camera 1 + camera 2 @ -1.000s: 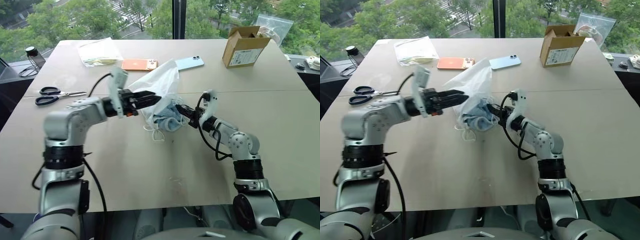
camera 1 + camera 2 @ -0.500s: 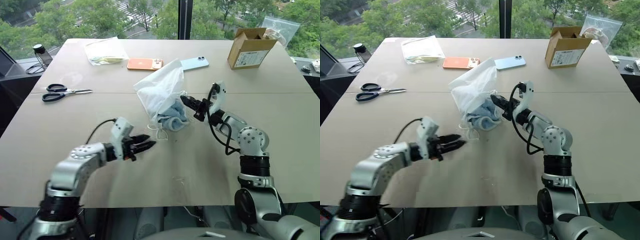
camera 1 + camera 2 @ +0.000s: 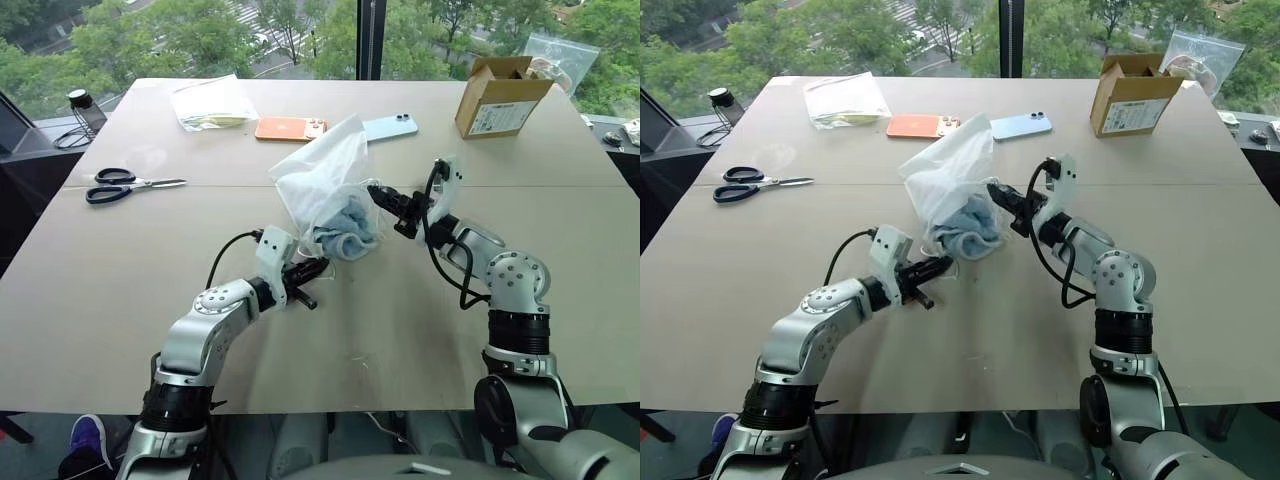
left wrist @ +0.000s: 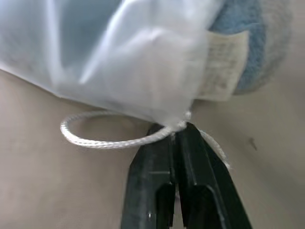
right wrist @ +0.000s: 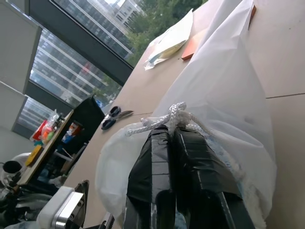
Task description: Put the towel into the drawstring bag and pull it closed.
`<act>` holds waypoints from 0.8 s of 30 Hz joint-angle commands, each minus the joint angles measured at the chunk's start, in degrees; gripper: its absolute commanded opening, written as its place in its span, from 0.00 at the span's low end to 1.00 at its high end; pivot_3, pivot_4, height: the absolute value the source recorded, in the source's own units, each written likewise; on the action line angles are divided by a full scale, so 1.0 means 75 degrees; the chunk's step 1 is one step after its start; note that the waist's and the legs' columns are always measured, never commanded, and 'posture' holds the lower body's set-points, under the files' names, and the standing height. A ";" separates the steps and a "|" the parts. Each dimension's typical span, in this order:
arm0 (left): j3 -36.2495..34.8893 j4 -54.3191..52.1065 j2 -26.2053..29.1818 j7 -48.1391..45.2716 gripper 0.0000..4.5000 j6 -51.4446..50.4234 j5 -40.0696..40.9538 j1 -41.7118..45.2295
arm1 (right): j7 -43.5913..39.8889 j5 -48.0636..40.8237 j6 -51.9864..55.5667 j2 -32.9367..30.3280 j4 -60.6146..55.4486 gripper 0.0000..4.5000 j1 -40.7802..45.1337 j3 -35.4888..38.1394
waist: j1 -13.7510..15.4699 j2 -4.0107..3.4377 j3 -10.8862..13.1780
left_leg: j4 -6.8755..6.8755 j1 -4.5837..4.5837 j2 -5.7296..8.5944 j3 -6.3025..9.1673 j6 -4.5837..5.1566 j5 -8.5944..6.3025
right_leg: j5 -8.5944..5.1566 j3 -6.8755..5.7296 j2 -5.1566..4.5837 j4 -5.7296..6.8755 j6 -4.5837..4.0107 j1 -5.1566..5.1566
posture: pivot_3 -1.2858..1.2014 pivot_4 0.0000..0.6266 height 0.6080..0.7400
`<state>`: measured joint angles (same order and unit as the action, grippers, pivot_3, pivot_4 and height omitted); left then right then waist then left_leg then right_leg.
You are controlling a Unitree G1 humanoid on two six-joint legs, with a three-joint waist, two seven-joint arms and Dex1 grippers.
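Note:
The drawstring bag (image 3: 322, 178) stands bunched at the table's middle, thin and translucent white. The light-blue towel (image 3: 350, 225) sits in its lower part and bulges out at the mouth, its white tag (image 4: 221, 64) showing. My left gripper (image 3: 318, 268) is low at the bag's near-left edge, shut on a white drawstring cord (image 4: 95, 141) that loops out beside its tips. My right gripper (image 3: 378, 193) is at the bag's right side, a little higher, shut on the knotted cord (image 5: 177, 113) against the bag's film.
Scissors (image 3: 130, 183) lie at the left. An orange phone (image 3: 288, 128) and a blue phone (image 3: 392, 125) lie behind the bag. A clear pouch with papers (image 3: 210, 103) is far left, a cardboard box (image 3: 497, 95) far right.
My left gripper came down from the bag's top to the table, moved in to the bag's near edge and shut on the cord. The right gripper rose slightly with its cord.

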<state>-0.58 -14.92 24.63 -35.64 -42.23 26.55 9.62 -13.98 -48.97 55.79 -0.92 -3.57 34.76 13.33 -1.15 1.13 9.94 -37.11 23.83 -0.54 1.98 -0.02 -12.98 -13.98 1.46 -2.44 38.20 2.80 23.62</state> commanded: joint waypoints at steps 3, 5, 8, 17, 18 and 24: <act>-0.2339 -0.0610 0.0786 -0.0485 0.01 -0.2064 0.3494 0.0974 | 0.0146 -0.1471 0.0266 -0.0292 -0.0557 0.00 0.0919 0.0785 | -0.0028 0.0001 0.0017 | -0.0006 0.0006 -0.0007 0.0005 0.0000 0.0000 | 0.0000 -0.0004 0.0006 0.0002 -0.0001 0.0006 | 0.52 0.24 1.00; -0.3288 0.0093 0.1471 -0.0448 0.01 -0.2752 0.4752 0.2028 | 0.0368 -0.2230 0.0409 -0.0503 -0.0547 0.00 0.1527 0.1153 | -0.0024 0.0003 0.0050 | -0.0030 0.0012 -0.0009 0.0024 0.0000 0.0001 | -0.0001 -0.0022 0.0014 0.0028 -0.0001 0.0009 | 0.52 0.24 1.00; -0.4114 0.1742 0.2641 -0.0626 0.01 -0.3040 0.5303 0.3698 | 0.0955 -0.3395 0.0571 -0.0990 -0.0272 0.00 0.2591 0.1673 | -0.0098 0.0002 0.0069 | -0.0044 0.0008 -0.0009 0.0028 0.0001 0.0002 | -0.0002 -0.0024 0.0029 0.0040 -0.0001 0.0008 | 0.52 0.24 1.00; -0.2340 0.3218 0.4170 -0.2085 0.01 -0.1381 0.2844 0.4185 | 0.2407 -0.4836 0.0760 -0.2525 -0.0202 0.00 0.3051 0.1783 | -0.0167 -0.0001 0.0062 | 0.0029 0.0005 -0.0010 -0.0011 0.0000 0.0002 | -0.0003 0.0008 0.0023 -0.0024 -0.0003 0.0013 | 0.52 0.24 1.00; -0.2348 0.3269 0.4120 -0.2144 0.01 -0.1233 0.2765 0.4178 | 0.2681 -0.5082 0.0685 -0.2509 -0.0313 0.00 0.2847 0.1768 | -0.0165 0.0003 0.0061 | 0.0040 0.0007 -0.0013 -0.0012 0.0000 0.0002 | -0.0003 0.0007 0.0021 -0.0035 -0.0003 0.0013 | 0.52 0.24 1.00; -0.2257 0.3757 0.3799 -0.2042 0.01 -0.0406 0.2141 0.4726 | 0.3650 -0.5995 0.0337 -0.3045 -0.1399 0.00 0.1985 0.1610 | -0.0163 0.0003 0.0067 | 0.0029 0.0078 -0.0015 -0.0015 0.0000 0.0002 | -0.0002 0.0006 0.0011 -0.0031 -0.0002 0.0079 | 0.52 0.24 1.00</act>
<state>-16.34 13.43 52.82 -50.52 -47.02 43.22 43.16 12.89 -91.47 60.21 -20.73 -9.38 48.13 24.81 -2.38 1.15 10.45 -36.96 24.56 -0.64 1.83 -0.02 -12.96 -13.99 1.53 -2.37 38.02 2.79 24.36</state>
